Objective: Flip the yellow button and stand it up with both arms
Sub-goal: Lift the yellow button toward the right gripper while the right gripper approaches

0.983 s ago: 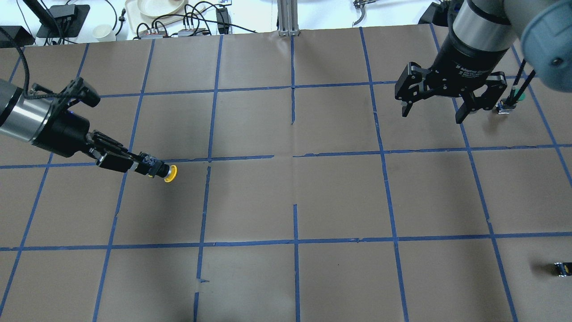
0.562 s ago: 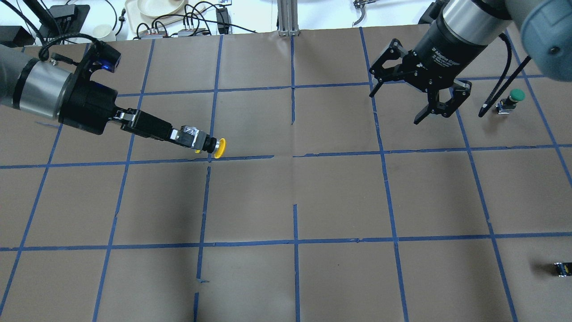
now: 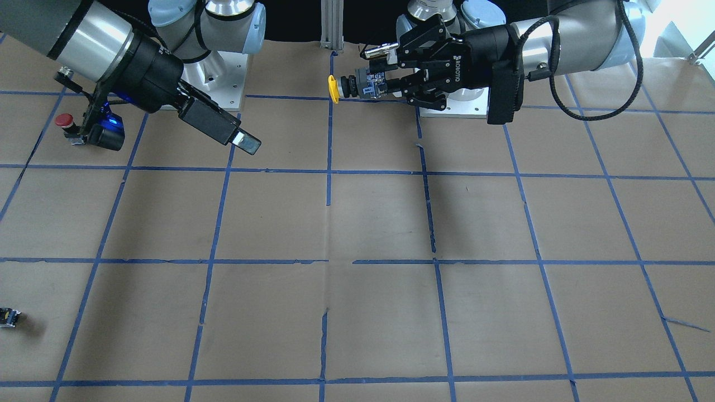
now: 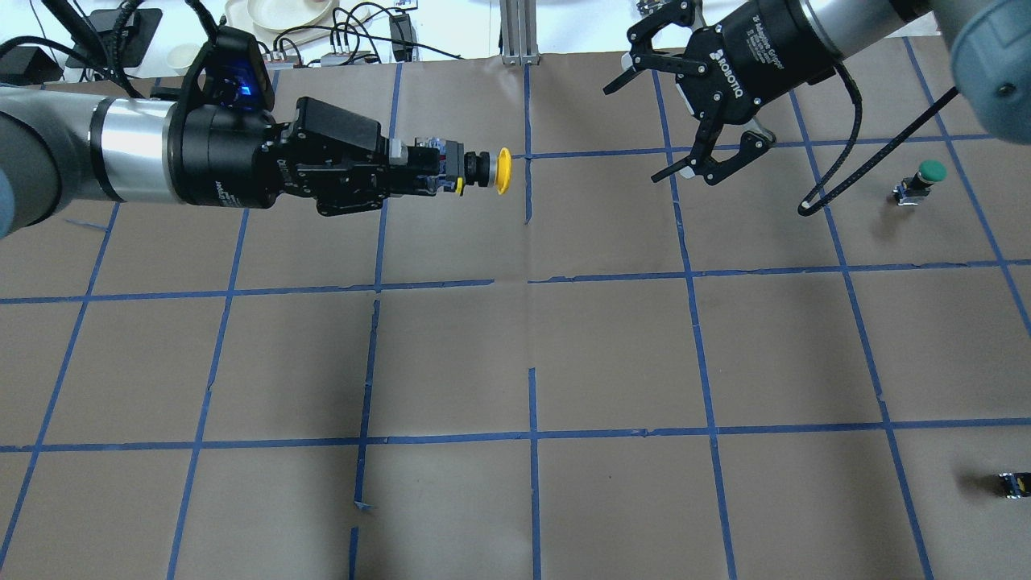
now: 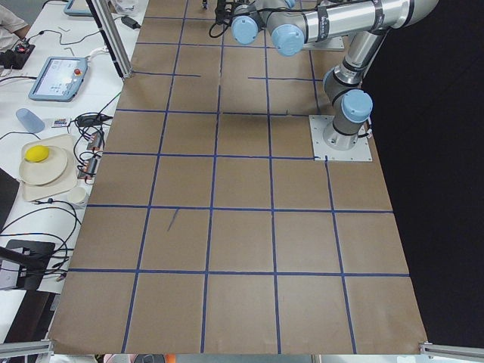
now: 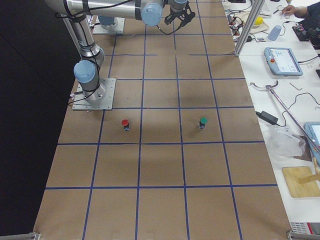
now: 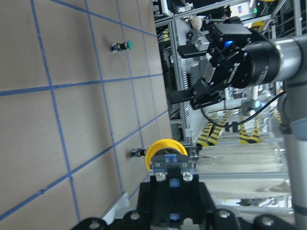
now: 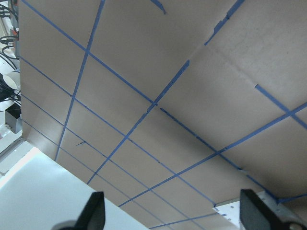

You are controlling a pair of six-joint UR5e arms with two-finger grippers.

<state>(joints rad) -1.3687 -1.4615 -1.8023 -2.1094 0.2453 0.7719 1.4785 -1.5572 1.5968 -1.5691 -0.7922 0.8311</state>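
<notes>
My left gripper (image 4: 423,173) is shut on the grey-black body of the yellow button (image 4: 503,171). It holds the button level in the air over the table's far middle, with the cap pointing at my right gripper. The button also shows in the front-facing view (image 3: 333,89), held by the left gripper (image 3: 382,85), and in the left wrist view (image 7: 166,148). My right gripper (image 4: 634,133) is open and empty, a short way to the right of the cap, with its jaws turned toward it. The right wrist view shows its spread fingertips (image 8: 93,211) over bare paper.
A green-capped button (image 4: 926,176) stands at the far right of the table. A red-capped button (image 3: 64,120) stands under the right arm. It stands near the front right edge. Cables and dishes lie beyond the far edge.
My left gripper has lifted the yellow button up, further away and toward the centre, turning it level. My right gripper has swung left toward it and stayed open.
</notes>
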